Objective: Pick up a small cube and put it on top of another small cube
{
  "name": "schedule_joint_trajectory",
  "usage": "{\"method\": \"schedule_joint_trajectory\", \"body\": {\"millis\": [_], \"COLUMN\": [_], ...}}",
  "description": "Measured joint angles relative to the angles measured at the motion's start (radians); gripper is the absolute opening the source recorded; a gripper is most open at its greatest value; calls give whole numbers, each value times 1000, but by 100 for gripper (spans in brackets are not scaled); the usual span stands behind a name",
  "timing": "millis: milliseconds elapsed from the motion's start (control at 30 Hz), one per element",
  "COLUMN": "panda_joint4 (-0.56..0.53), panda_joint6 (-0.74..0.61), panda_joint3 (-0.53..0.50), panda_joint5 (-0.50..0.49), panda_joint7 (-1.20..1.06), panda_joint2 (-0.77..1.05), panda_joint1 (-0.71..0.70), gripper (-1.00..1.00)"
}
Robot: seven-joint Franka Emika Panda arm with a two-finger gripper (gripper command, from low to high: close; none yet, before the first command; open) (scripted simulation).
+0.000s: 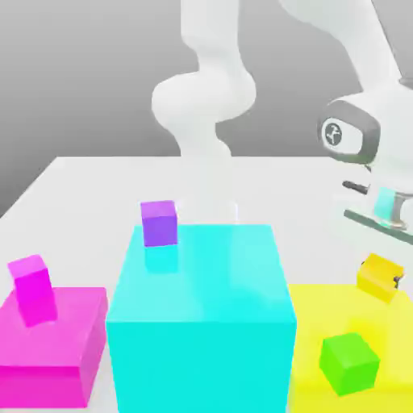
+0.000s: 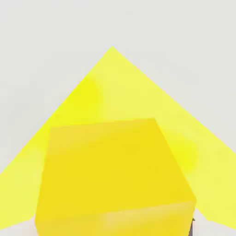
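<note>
The small cube [image 1: 378,276], plain yellow-orange, is held slightly tilted in the air above the big yellow block [image 1: 319,323] on the exterior view's right. My gripper [image 1: 387,273] comes down onto it from the white hand [image 1: 385,198] above and is shut on it; a dark fingertip [image 1: 397,281] presses its side. In the hand view the small cube [image 2: 115,175] is very close, with the big yellow block [image 2: 110,87] beneath it and a dark fingertip [image 2: 192,226] at its edge. A small green cube [image 1: 348,363] lies nearer the front of the same yellow block.
A tall cyan block [image 1: 202,323] stands in the middle with a small purple cube [image 1: 159,222] on its top. A low magenta block [image 1: 56,347] on the exterior view's left carries a small magenta cube [image 1: 32,289]. All rest on the white table [image 1: 89,185].
</note>
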Motion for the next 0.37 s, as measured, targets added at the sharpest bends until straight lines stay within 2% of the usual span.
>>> {"method": "schedule_joint_trajectory", "body": {"millis": [133,233,267,367], "panda_joint4": [140,148,143,143], "panda_joint6": [-125,-61,-26,-26], "panda_joint3": [-55,-54,-52,-52], "panda_joint5": [7,36,47,47], "panda_joint7": [139,147,142,142], "panda_joint2": [14,89,119,119], "panda_joint1": [-93,-101,-104,-104], "gripper": [-100,-100,100,100]}}
